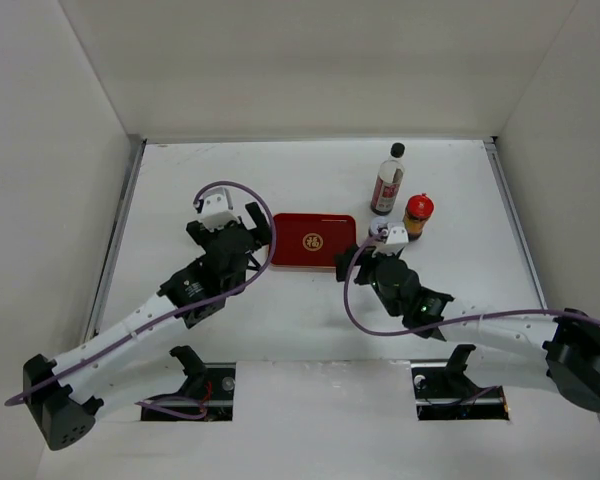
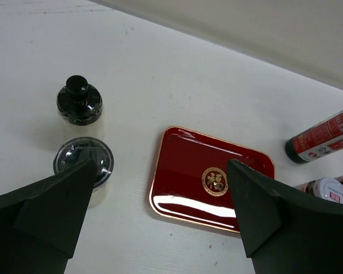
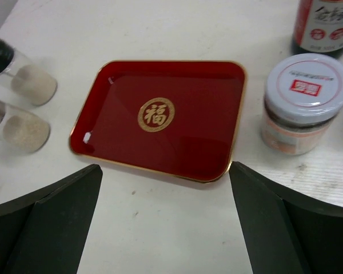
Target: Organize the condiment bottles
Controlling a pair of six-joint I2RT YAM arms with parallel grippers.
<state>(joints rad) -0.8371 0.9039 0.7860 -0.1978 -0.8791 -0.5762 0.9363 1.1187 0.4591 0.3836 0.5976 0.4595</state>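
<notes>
A tall clear bottle (image 1: 387, 180) with a black cap and red-white label stands at the back right. Beside it stand a short red-capped jar (image 1: 418, 216) and a white-lidded jar (image 1: 388, 234). The right wrist view shows the tall bottle (image 3: 324, 25) and the white-lidded jar (image 3: 306, 103) right of the tray. Two small shakers (image 2: 79, 103) (image 2: 83, 161) stand left of the tray; the right wrist view shows them too (image 3: 20, 74) (image 3: 11, 123). My left gripper (image 1: 230, 235) (image 2: 160, 165) is open and empty above the tray's left side. My right gripper (image 1: 368, 250) (image 3: 166, 168) is open and empty at the tray's near right.
A flat red rectangular tray (image 1: 313, 241) (image 2: 183, 171) (image 3: 188, 137) with a gold emblem lies mid-table between the two grippers, with nothing on it. White walls enclose the table on the left, back and right.
</notes>
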